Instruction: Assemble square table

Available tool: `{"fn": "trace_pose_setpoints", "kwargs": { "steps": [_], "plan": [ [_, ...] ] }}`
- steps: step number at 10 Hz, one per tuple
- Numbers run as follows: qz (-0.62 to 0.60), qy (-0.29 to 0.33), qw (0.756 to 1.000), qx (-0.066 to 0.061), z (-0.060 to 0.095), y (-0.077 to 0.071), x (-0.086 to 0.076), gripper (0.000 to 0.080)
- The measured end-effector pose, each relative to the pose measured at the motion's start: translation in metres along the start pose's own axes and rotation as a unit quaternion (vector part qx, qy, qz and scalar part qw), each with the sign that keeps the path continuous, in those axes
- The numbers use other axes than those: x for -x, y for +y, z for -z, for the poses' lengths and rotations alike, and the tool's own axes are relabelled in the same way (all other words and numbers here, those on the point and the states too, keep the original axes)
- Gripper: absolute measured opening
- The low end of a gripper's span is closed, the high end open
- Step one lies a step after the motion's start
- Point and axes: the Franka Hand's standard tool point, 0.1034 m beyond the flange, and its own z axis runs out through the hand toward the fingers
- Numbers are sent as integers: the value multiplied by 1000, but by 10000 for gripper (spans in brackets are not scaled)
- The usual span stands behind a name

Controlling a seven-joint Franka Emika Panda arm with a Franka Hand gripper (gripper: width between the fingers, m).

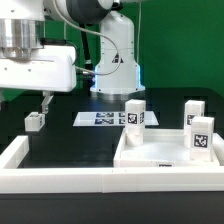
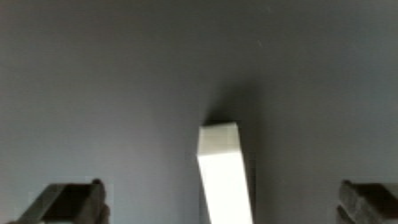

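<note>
Over at the exterior view's left, the arm is hanging above the black table, and the gripper is hovering just over a lone leg lying out there by itself. From where I'm standing the fingers are hard to make out, but the wrist view is settling it: the two fingertips are sitting wide apart at the frame's edges, spread, pinching nothing, with a white leg running between them on the dark surface.

Moving rightward, the marker board is lying flat mid-table. Then the tabletop is resting near the front, raised rim up, hard against the white rail. Three legs are standing at it: one at its back corner, one further right, and one nearest us. Whether those are seated or just standing, I cannot tell.

So I'm reading this as the pickup of the fourth leg. Next, the gripper needs lowering until the fingertips straddle that leg, then closing squarely across its narrow sides before lifting it toward the tabletop.
</note>
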Motion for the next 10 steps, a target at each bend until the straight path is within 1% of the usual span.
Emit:
{"fn": "trace_pose_setpoints", "kwargs": {
  "steps": [2, 7, 8, 9, 10],
  "plan": [
    [-4, -10, 1000, 3, -4, 11, 23, 648],
    [-8, -27, 1000, 1, -11, 15, 49, 648],
    [4, -26, 1000, 3, -13, 17, 54, 648],
    [20, -26, 999, 7, -16, 18, 63, 648],
    [40, -24, 999, 7, -15, 16, 69, 648]
  ]
}}
